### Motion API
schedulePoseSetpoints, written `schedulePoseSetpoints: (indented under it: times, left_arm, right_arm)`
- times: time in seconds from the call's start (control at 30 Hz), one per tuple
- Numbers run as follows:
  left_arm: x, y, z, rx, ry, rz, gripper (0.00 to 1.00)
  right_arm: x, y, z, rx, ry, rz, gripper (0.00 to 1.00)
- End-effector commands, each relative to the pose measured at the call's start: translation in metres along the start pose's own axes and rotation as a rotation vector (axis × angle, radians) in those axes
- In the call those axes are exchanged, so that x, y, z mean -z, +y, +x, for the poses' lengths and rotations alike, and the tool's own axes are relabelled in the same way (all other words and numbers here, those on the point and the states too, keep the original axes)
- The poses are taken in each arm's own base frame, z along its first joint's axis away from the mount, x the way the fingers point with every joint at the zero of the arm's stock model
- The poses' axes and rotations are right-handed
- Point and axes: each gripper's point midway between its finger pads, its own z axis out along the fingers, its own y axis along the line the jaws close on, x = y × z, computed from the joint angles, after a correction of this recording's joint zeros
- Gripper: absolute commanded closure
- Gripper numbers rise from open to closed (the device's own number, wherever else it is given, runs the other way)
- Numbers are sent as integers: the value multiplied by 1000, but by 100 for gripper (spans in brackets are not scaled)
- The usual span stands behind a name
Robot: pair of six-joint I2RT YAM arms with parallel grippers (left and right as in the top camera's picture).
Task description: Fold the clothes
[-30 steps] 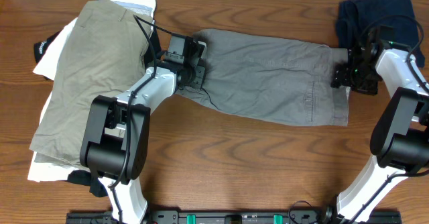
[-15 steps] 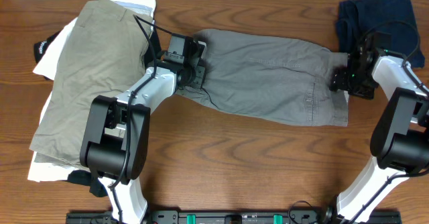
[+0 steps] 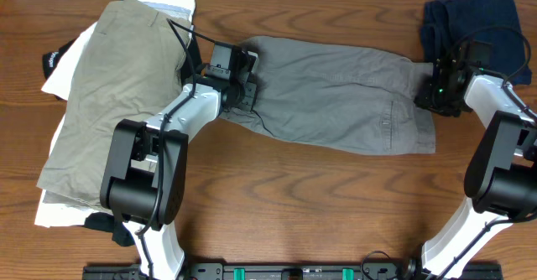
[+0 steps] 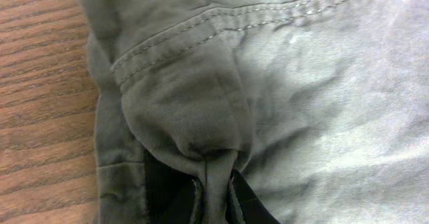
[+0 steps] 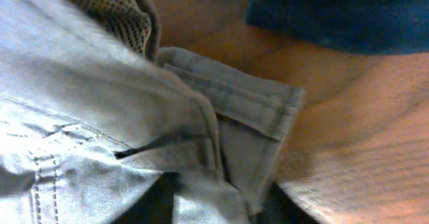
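Note:
The grey shorts (image 3: 336,95) lie spread flat across the middle of the table, legs to the left and waistband to the right. My left gripper (image 3: 250,83) is at their left end, shut on a pinched fold of the leg fabric (image 4: 214,184). At the right end, my right gripper (image 3: 430,91) is closing round the doubled waistband corner (image 5: 241,117). Grey cloth fills the gap between its dark fingers (image 5: 161,207). The shorts' mesh pocket lining (image 5: 114,9) shows at the top left of the right wrist view.
A pile of clothes sits at the left: khaki shorts (image 3: 117,87) on top of a white garment (image 3: 63,75) and a black one (image 3: 54,59). A navy garment (image 3: 470,20) lies at the back right corner, close behind the right gripper.
The right gripper has moved down and slightly left onto the waistband and narrowed its jaws onto the cloth. The left gripper and the shorts' left end have not moved.

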Motion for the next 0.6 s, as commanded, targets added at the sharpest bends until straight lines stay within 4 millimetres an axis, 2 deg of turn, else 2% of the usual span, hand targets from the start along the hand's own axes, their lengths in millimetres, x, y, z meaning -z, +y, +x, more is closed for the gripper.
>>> schedulePoseSetpoints:
  times: [0.0,0.1,0.2,0.3,0.4,0.57]
  left_arm:
    - [6,2,-6,8,-18,-10,87]
    - [6,2,-6,8,-18,-10,87]
    - [6,2,-6,8,-18,-10,87]
    - [6,2,-6,8,-18,-10,87]
    - [6,2,-6,9,-17,-10,87]
    - [6,2,-2,12,-2,-10,87]
  right_arm:
    - [-50,8,73,-57,239,-81,82]
    - [-50,8,73,-57,239,-81,91]
    - [-46,12,70,-64,234,-109,95]
    - [-34,21,60,-84,210,-195,98]
    - [-15,21,49,-94,175,-242,99]
    - [36,9,28,-90,89,-258,99]
